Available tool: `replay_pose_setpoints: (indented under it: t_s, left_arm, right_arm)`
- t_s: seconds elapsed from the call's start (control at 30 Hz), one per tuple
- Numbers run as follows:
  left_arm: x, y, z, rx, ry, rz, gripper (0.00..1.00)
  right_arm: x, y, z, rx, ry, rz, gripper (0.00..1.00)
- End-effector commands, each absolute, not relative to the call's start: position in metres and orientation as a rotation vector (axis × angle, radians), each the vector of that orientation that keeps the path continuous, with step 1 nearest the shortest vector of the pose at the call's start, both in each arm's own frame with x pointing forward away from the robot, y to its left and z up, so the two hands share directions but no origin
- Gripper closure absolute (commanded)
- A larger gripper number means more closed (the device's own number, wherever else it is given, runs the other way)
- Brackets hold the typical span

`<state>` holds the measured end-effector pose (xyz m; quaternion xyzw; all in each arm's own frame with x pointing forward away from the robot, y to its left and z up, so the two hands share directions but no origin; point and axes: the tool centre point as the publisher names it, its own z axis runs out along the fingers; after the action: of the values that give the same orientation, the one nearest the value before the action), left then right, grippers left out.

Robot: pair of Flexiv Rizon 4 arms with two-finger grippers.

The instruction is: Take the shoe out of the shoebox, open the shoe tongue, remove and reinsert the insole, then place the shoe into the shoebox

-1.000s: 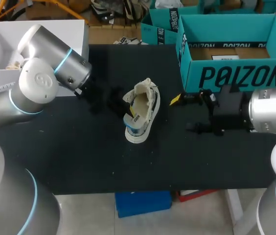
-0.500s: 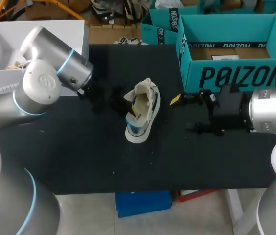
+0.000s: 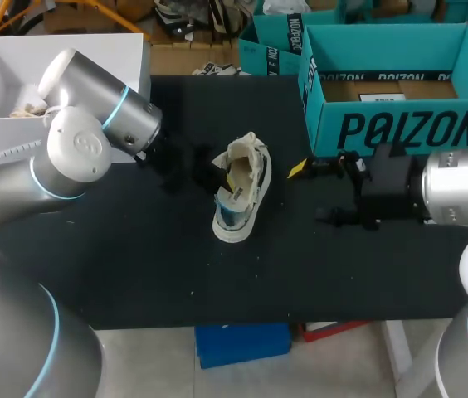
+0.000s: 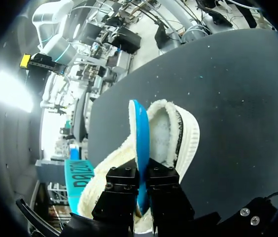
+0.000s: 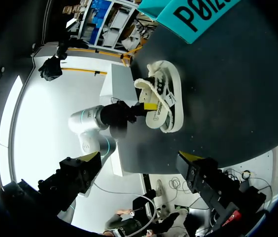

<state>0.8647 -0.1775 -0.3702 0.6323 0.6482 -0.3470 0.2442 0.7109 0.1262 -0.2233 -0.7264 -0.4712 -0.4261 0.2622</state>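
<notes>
- Step 1 looks done: the shoe [image 3: 240, 195] is out and sits mid-desk, well left of the teal shoebox [image 3: 400, 128] at the far right of the desk [image 3: 134, 265].
- The shoe seems upright on its sole, with its mouth facing up.
- Tongue step: I judge it done. The mouth gapes wide and the fleece lining shows, though the tongue itself is hard to pick out.
- Insole step is in hand: your left claw [image 4: 142, 174] is clamped on the blue insole [image 4: 140, 140], one finger on each face.
- The insole stands on edge in the shoe's mouth, partly in, with its upper part rising clear of the lining.
- You can't tell from this moment alone whether it's coming out or going back in.
- Your right claw [image 5: 140, 159] has its fingers wide apart and holds nothing. It hangs right of the shoe, between the shoe and the shoebox, touching neither.
- Nothing is bracing the shoe, so I judge it could drag along with the insole.
- Left to do if this is the pull: get the insole fully out, then reinsert it flat.
- Left to do if this is the push: seat the heel end and release.
- After that, pick the shoe up and set it in the shoebox, which is open on top with nothing visible blocking it.
- Rough call: about halfway, with the final placement untouched.
</notes>
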Motion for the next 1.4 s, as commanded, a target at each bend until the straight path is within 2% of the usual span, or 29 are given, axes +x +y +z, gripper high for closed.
replay_pose_setpoints:
  t_s: [0.03,0.33,0.37,0.4,0.57,0.93,1.1,1.17,1.4]
  left_arm:
    - [0.87,-0.186,-0.374,1.726,1.782,-0.93,1.0]
    - [0.873,-0.187,-0.378,1.724,1.812,-0.894,1.0]
    - [0.872,-0.185,-0.376,1.725,1.812,-0.889,0.8]
    - [0.871,-0.184,-0.373,1.726,1.811,-0.889,0.69]
    - [0.862,-0.178,-0.361,1.732,1.79,-0.9,0.61]
    - [0.832,-0.176,-0.364,1.769,1.773,-0.958,0.7]
    - [0.829,-0.174,-0.368,1.775,1.777,-0.965,0.85]
    - [0.83,-0.174,-0.369,1.773,1.781,-0.964,1.0]
    - [0.833,-0.177,-0.372,1.768,1.787,-0.962,1.0]
  right_arm:
    - [0.711,0.127,-0.223,-1.968,-1.275,-1.152,0.0]
    - [0.711,0.127,-0.223,-1.968,-1.275,-1.152,0.0]
    - [0.711,0.127,-0.223,-1.968,-1.275,-1.152,0.0]
    - [0.711,0.127,-0.223,-1.968,-1.275,-1.152,0.0]
    - [0.711,0.127,-0.223,-1.968,-1.275,-1.152,0.0]
    - [0.711,0.127,-0.223,-1.968,-1.275,-1.152,0.0]
    - [0.711,0.127,-0.223,-1.968,-1.275,-1.152,0.0]
    - [0.711,0.127,-0.223,-1.968,-1.275,-1.152,0.0]
    - [0.711,0.127,-0.223,-1.968,-1.275,-1.152,0.0]
